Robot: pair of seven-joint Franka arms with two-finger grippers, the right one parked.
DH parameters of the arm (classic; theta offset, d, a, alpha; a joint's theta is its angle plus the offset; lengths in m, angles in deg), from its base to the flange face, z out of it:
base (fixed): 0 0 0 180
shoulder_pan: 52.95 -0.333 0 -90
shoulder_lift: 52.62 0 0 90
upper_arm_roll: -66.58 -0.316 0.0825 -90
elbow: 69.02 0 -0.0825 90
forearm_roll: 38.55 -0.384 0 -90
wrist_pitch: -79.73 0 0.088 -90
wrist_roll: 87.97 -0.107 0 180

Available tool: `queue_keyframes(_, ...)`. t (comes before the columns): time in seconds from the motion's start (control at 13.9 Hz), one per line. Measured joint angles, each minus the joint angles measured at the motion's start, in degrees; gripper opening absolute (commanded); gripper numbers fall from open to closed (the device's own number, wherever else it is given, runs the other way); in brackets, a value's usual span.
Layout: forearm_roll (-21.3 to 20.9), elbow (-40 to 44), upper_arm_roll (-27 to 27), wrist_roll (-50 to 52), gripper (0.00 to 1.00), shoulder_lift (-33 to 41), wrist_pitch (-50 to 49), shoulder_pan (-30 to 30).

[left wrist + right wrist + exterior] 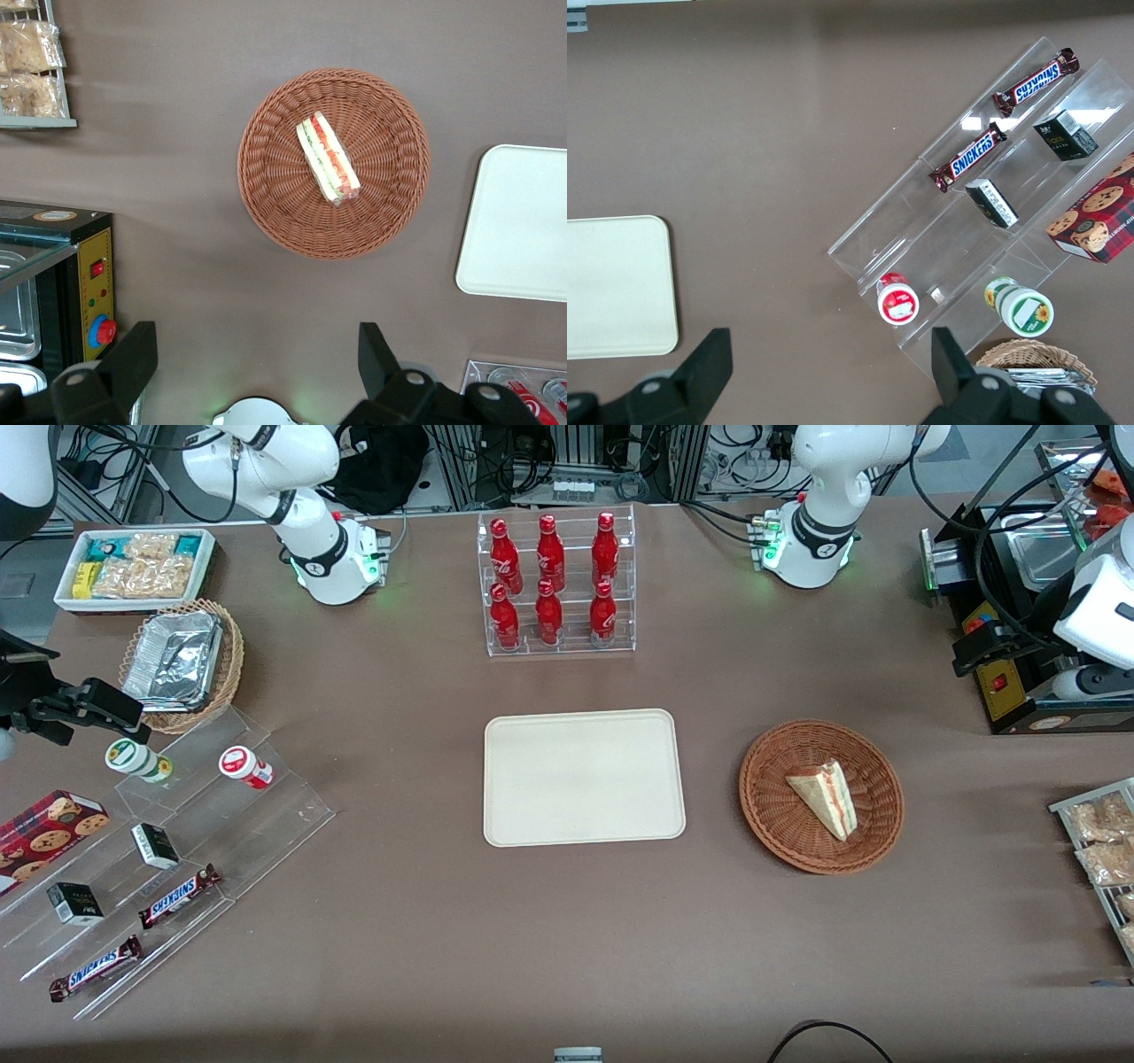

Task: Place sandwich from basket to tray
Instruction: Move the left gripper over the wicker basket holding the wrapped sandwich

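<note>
The sandwich (pixel 826 795) is a white triangular wedge with a red and green filling stripe. It lies in the round reddish-brown wicker basket (pixel 873 834), toward the working arm's end of the table. Both show in the left wrist view, the sandwich (pixel 328 159) in the middle of the basket (pixel 390 208). The cream tray (pixel 585 777) lies flat and bare at the table's middle, and its corner shows in the left wrist view (pixel 518 221). My left gripper (pixel 257 354) is open and empty, high above the table and apart from the basket. In the front view it (pixel 974 651) hangs near the black machine.
A black machine with a red button (pixel 1005 682) stands by the left gripper. A clear rack of red bottles (pixel 556 584) stands farther from the front camera than the tray. Snack packets (pixel 1099 837) lie at the working arm's end. A clear stepped shelf with snacks (pixel 168 850) stands toward the parked arm's end.
</note>
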Motion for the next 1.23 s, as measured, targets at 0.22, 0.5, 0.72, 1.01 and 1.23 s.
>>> queue_keyframes(0.22, 0.0, 0.0, 0.0, -1.0, 1.00, 0.0, -0.1, 0.0)
queue_keyframes(0.5, 0.0, -0.4, 0.0, -1.3, 1.00, -0.7, -0.2, 0.0)
queue_keyframes(0.72, 0.0, -2.8, 0.0, 0.0, 1.00, -3.2, 3.4, 0.0)
queue_keyframes(1.01, 0.0, -13.4, 0.4, 7.7, 1.00, -5.4, 18.8, 0.1)
queue_keyframes(1.23, 0.0, -22.1, 0.6, 13.1, 1.00, -5.5, 30.4, 0.1)
